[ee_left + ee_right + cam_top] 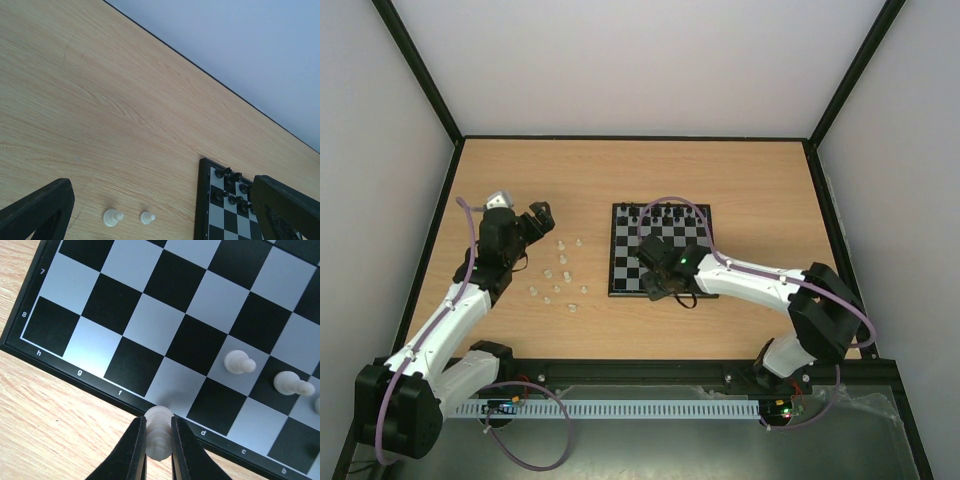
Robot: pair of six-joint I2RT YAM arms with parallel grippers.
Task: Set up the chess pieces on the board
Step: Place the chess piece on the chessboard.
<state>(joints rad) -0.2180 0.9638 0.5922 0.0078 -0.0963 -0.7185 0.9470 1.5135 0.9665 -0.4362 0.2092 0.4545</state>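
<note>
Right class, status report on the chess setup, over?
Right jaws shut on a white piece, at the board's rim. Left jaws open, idle near loose pieces. Nothing blocking the squares ahead.

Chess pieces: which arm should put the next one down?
Right: the right gripper pinches a white piece above the board's edge; the left gripper is open and empty, off the board.

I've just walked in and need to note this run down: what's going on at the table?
The right gripper is shut on a small white plastic chessman, holding it over the near edge of the black and pale-grey chessboard, about at the e file. A few white pieces are on the board nearby, and the black chessmen line its far side. The left gripper is open above the wooden table, by the loose white pieces left of the board.
</note>
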